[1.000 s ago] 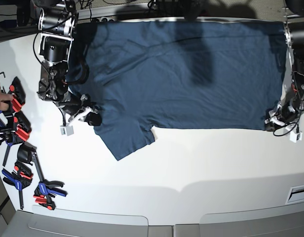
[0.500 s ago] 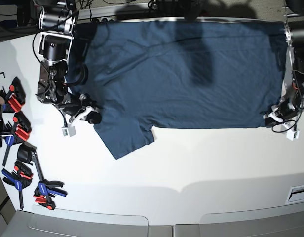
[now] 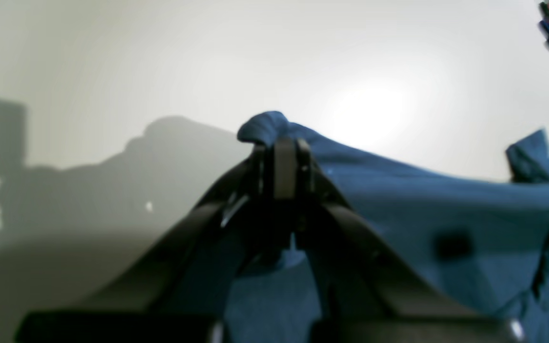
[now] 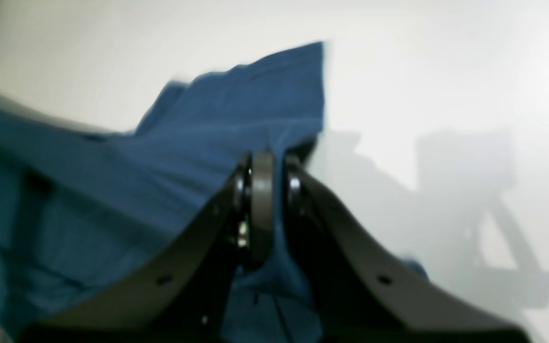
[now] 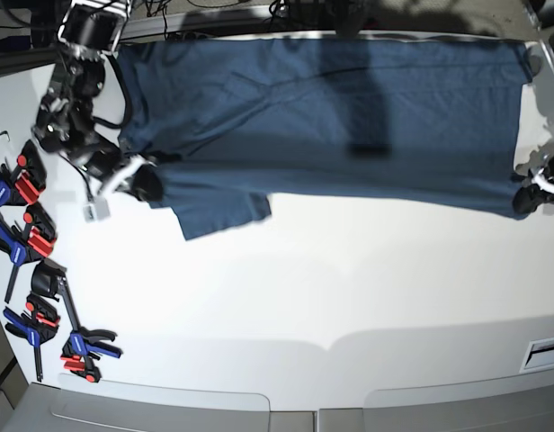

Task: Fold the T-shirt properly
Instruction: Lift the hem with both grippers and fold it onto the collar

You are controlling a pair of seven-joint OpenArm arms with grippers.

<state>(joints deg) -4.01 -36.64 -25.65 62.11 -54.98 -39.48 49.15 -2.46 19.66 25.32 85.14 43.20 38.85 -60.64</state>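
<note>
Both arms have hold of the T-shirt [image 5: 331, 117] now, one at each end of its near edge, and that looks like the whole point of the pose: pinch two ends of one edge so the cloth can be carried as a straight line and laid over itself for a fold. The shirt lies spread across the far half of the white table [image 5: 331, 297], one sleeve [image 5: 225, 214] poking toward the near side of the shirt's body. The right gripper [image 5: 144, 183] sits at the shirt's sleeve-side end, right against the cloth; in its wrist view the right gripper [image 4: 262, 166] has its jaws pressed narrow together with blue fabric caught between them and draping away to one side. The left gripper [image 5: 527, 196] is at the shirt's opposite end, and from its own camera the left gripper [image 3: 286, 152] is likewise pinched tight, a little bunch of cloth humped over the tips. My read: the near edge is taut between the two, so the fold is only starting, not finished. Counting up: one shirt, two grippers, both gripping cloth. Well away from the shirt, off past its sleeve end at the table's side, lies a scatter of spring clamps [image 5: 34, 243], roughly half a dozen, red-handled and blue-handled, though overlaps make the exact count uncertain.
</note>
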